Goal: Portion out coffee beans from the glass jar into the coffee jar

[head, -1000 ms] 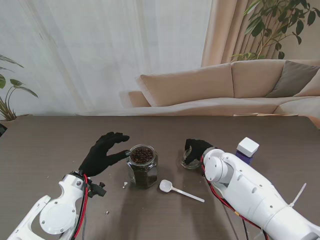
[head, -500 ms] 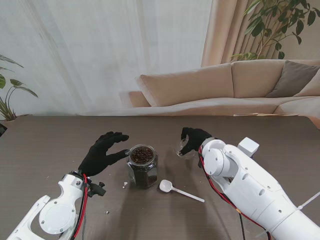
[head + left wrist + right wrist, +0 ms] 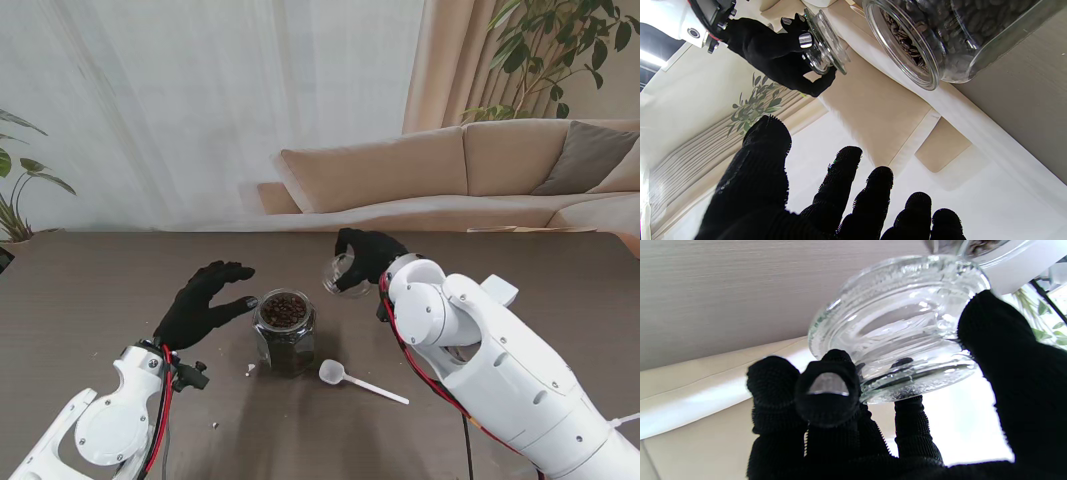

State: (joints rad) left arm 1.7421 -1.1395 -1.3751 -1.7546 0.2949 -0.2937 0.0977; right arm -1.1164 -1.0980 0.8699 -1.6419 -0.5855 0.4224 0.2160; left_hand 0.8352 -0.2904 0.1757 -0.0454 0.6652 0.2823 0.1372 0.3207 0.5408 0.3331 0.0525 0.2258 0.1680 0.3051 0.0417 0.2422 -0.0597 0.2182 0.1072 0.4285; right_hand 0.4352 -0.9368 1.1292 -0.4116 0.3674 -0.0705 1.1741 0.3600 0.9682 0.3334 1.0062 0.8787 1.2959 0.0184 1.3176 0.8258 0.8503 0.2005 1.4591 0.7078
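A glass jar (image 3: pixel 285 330) full of coffee beans stands open at the table's middle; it also shows in the left wrist view (image 3: pixel 940 40). My left hand (image 3: pixel 205 305) hovers open just left of the jar, fingers (image 3: pixel 840 186) spread, touching nothing. My right hand (image 3: pixel 370 255) is shut on a round glass lid (image 3: pixel 340 275), held tilted in the air to the right of the jar and a little farther from me. The right wrist view shows the lid (image 3: pixel 900 330) pinched between thumb and fingers (image 3: pixel 826 396). From the left wrist the lid (image 3: pixel 825 43) is seen edge-on.
A white plastic spoon (image 3: pixel 335 373) lies on the table right of the jar, nearer to me. A white-capped container (image 3: pixel 503 289) peeks out behind my right forearm. Small crumbs (image 3: pixel 250 369) lie left of the jar's base. A sofa stands beyond the table.
My right hand has lifted the glass lid off the table and carried it up and left toward the bean jar. The left hand has barely moved.
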